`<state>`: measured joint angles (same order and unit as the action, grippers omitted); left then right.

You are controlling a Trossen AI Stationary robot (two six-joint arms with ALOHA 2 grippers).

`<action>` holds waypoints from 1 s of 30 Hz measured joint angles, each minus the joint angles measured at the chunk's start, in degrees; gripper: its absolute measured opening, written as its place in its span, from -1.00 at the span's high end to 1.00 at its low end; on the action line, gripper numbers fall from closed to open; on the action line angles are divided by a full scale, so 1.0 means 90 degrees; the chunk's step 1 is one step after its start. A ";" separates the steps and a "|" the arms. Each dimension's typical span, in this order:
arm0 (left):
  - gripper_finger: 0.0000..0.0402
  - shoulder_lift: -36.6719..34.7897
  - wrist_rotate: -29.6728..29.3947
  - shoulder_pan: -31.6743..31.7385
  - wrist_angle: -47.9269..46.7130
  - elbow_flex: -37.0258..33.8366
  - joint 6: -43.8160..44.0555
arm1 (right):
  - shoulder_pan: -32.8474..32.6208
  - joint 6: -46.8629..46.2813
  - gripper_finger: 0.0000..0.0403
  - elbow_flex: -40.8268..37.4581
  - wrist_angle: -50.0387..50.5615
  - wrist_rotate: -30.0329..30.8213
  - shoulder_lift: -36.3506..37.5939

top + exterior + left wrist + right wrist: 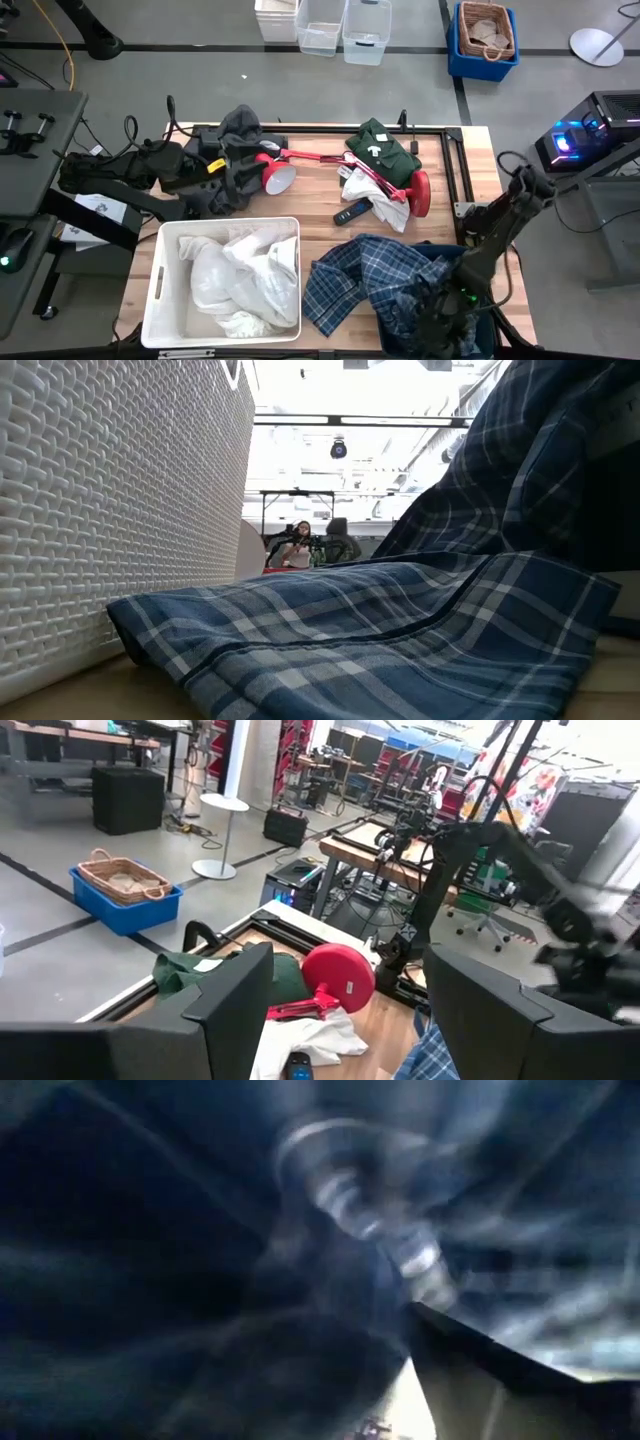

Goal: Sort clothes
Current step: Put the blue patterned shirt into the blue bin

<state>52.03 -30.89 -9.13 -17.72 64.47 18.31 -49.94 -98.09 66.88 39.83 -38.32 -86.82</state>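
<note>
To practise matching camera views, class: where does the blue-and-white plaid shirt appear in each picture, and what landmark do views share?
High view: plaid shirt lies lower middle, right of the white bin.
Low view: plaid shirt fills the foreground and right.
Left wrist view: only a corner at the bottom edge.
Right wrist view: blurred plaid fabric fills the picture.
Shared landmark: the white bin, in the high and low views.

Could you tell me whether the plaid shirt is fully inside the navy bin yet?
No: the plaid shirt hangs half over the navy bin, spreading onto the table.
</note>
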 joint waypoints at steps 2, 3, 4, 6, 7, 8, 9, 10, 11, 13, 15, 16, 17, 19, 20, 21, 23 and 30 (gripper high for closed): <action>-0.23 -0.0002 -0.0033 0.0000 0.0000 0.0000 0.0001 | -0.0036 0.0288 0.02 0.0551 0.0854 0.0105 0.0051; -0.23 -0.0002 -0.0034 0.0000 0.0000 0.0000 0.0002 | -0.0052 0.0417 -0.02 0.0812 0.1323 0.0202 0.0050; -0.23 -0.0002 -0.0034 0.0000 -0.0001 0.0000 0.0000 | -0.0076 0.0493 -0.05 0.1025 0.1707 0.0306 0.0050; -0.23 0.0000 -0.0034 0.0000 -0.0002 0.0000 0.0002 | -0.0106 0.0669 -0.10 0.1399 0.2286 0.0488 0.0047; -0.23 -0.0001 -0.0034 0.0000 -0.0002 0.0001 0.0002 | -0.0106 0.0783 -0.11 0.1558 0.2497 0.0504 0.0047; -0.23 -0.0002 -0.0034 0.0000 -0.0002 0.0000 0.0000 | -0.0086 0.0921 -0.12 0.1718 0.2702 0.0533 0.0045; -0.23 -0.0002 -0.0034 0.0000 -0.0002 0.0000 -0.0003 | -0.0059 0.1053 -0.13 0.1867 0.2893 0.0550 0.0043; -0.23 0.0000 -0.0034 0.0000 -0.0003 0.0000 -0.0003 | -0.0011 0.1162 -0.13 0.2021 0.3070 0.0615 0.0043; -0.23 0.0000 -0.0034 0.0000 -0.0002 0.0000 -0.0003 | 0.0056 0.1286 -0.13 0.2201 0.3260 0.0801 0.0043; -0.23 0.0000 -0.0034 0.0000 -0.0002 0.0000 -0.0001 | 0.0255 0.1564 -0.13 0.2588 0.3704 0.1541 0.0040; -0.23 -0.0001 -0.0032 0.0000 -0.0002 0.0000 0.0002 | 0.0620 0.1939 -0.13 0.2954 0.4030 0.2520 0.0040; -0.23 0.0000 -0.0032 0.0000 -0.0002 0.0000 0.0002 | 0.0891 0.2203 -0.13 0.3102 0.4116 0.3042 0.0040; -0.23 0.0000 -0.0032 0.0000 -0.0002 0.0000 0.0005 | 0.1201 0.2519 -0.13 0.3219 0.4146 0.3550 0.0040; -0.23 0.0000 -0.0029 0.0000 -0.0002 0.0000 0.0080 | 0.1953 0.3320 -0.13 0.3301 0.4021 0.4213 0.0039; -0.23 0.0000 -0.0027 0.0000 -0.0002 0.0000 0.0135 | 0.2394 0.3840 -0.13 0.3263 0.3870 0.4267 0.0015; -0.23 0.0000 -0.0027 0.0000 -0.0002 0.0000 0.0192 | 0.2826 0.4400 -0.13 0.3166 0.3629 0.4199 -0.0011; -0.23 0.0000 -0.0022 0.0000 -0.0002 0.0000 0.0267 | 0.3655 0.5578 -0.13 0.2912 0.2997 0.3826 -0.0159; -0.23 0.0000 -0.0015 0.0000 -0.0021 0.0000 0.0277 | 0.5428 0.8766 -0.12 0.2616 0.1813 0.1999 -0.1452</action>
<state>52.03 -31.03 -9.13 -17.90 64.47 20.80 -1.09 -19.20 90.42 56.15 -20.33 -99.88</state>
